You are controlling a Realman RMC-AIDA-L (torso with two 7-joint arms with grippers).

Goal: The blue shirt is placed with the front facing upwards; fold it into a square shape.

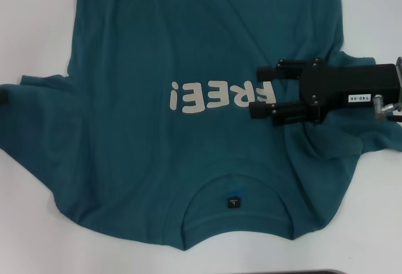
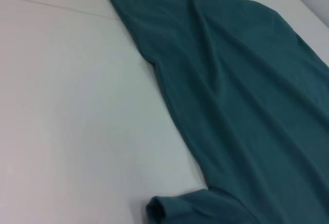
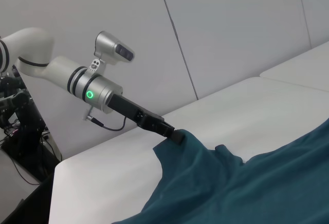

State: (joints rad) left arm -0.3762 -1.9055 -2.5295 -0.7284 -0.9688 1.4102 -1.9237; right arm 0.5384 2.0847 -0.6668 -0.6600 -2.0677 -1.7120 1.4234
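Observation:
The blue shirt (image 1: 157, 48) lies spread on the white table, front up, with the cream letters "FREE!" (image 1: 220, 95) across the chest and the collar with its black neck label (image 1: 233, 200) nearest me. My right gripper (image 1: 257, 92) hovers open over the chest on the right side, its fingers pointing at the letter F with nothing between them. My left gripper (image 1: 3, 97) is at the tip of the left sleeve; in the right wrist view the left gripper (image 3: 178, 137) looks shut on the sleeve's edge, where the cloth (image 3: 257, 183) rises to it. The left wrist view shows the shirt's side (image 2: 247, 90).
White table surface (image 1: 31, 22) surrounds the shirt on the left, on the right and along the near edge. The sleeve on the right is rumpled under the right arm (image 1: 352, 88). A grey wall (image 3: 231, 29) stands behind the table.

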